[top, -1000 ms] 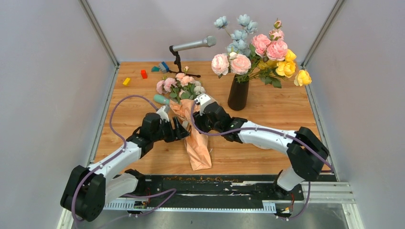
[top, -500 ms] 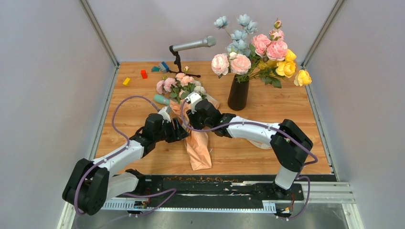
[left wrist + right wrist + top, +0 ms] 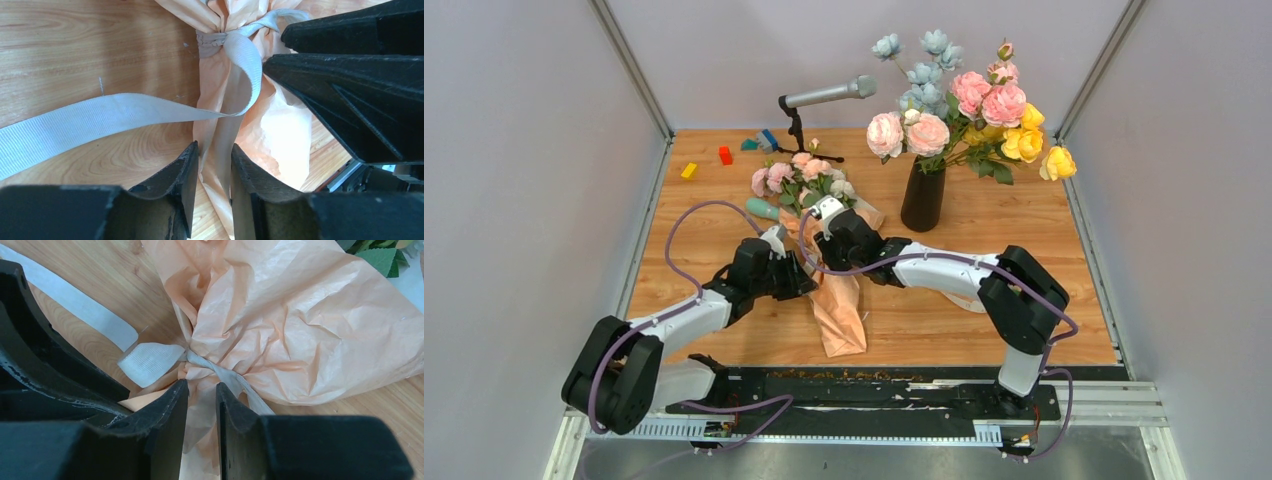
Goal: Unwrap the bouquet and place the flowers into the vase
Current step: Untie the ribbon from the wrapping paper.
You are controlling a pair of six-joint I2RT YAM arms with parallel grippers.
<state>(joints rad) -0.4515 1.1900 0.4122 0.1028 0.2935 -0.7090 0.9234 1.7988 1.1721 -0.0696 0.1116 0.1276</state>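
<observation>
**A:** Where is the bouquet [image 3: 839, 315]?

**B:** Mid-table, with its flowers [image 3: 799, 180] pointing away. The left gripper [image 3: 213, 147] and right gripper [image 3: 201, 385], jaws narrow, straddle its paper by the ribbon [image 3: 100, 117]. I can't tell if they grip it.

**A:** Any room?

**B:** Bare table [image 3: 984, 230] to the right, and the vase [image 3: 922, 197] close beside the paper.

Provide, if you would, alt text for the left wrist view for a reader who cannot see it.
The left gripper straddles a fold of peach paper on the bouquet, just below the knotted cream ribbon, whose loose tail trails left across the wooden table. The right gripper fills the upper right.
</observation>
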